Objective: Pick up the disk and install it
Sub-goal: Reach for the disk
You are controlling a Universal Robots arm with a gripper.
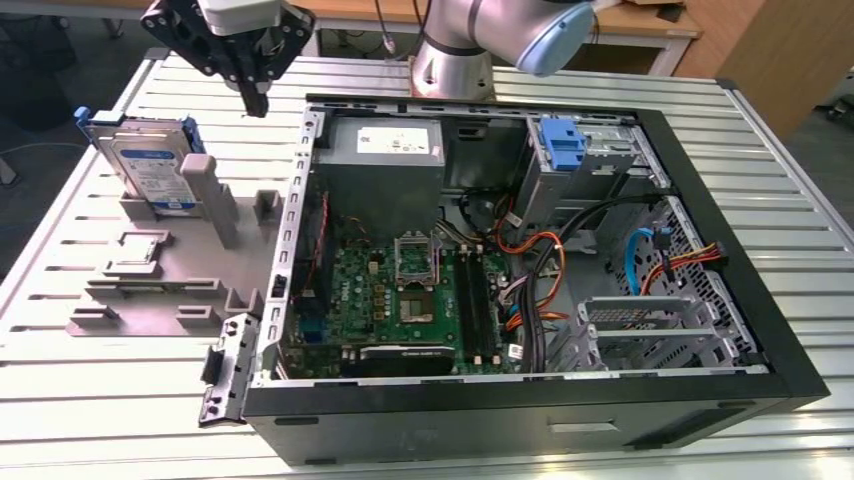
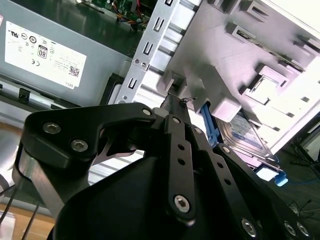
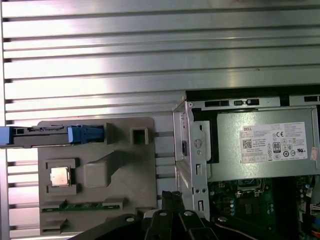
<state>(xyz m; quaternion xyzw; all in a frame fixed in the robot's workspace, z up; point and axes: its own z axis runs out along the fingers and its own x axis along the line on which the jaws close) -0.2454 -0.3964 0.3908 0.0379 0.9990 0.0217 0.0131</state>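
The disk [image 1: 144, 165] stands on edge in a slot of the grey holder [image 1: 174, 290] at the exterior view's left, its white-and-blue label facing out and its blue carrier around it. In the first wrist view the disk [image 3: 50, 134] appears edge-on, and in the second wrist view the disk [image 2: 247, 135] lies partly behind the holder [image 2: 260, 50]. My gripper [image 1: 254, 103] hangs above the table between the disk and the computer case, shut with nothing in it. Its tips meet in both wrist views [image 3: 172, 196] [image 2: 175, 100].
The open computer case [image 1: 534, 400] lies on the slatted table with its power supply [image 1: 387, 145], motherboard [image 1: 400, 290], cables and a metal drive cage [image 1: 647, 330]. A bare blue bracket [image 1: 566, 145] sits in the upper bay. The holder also carries a small silver chip [image 3: 60, 176] and a memory stick [image 3: 82, 206].
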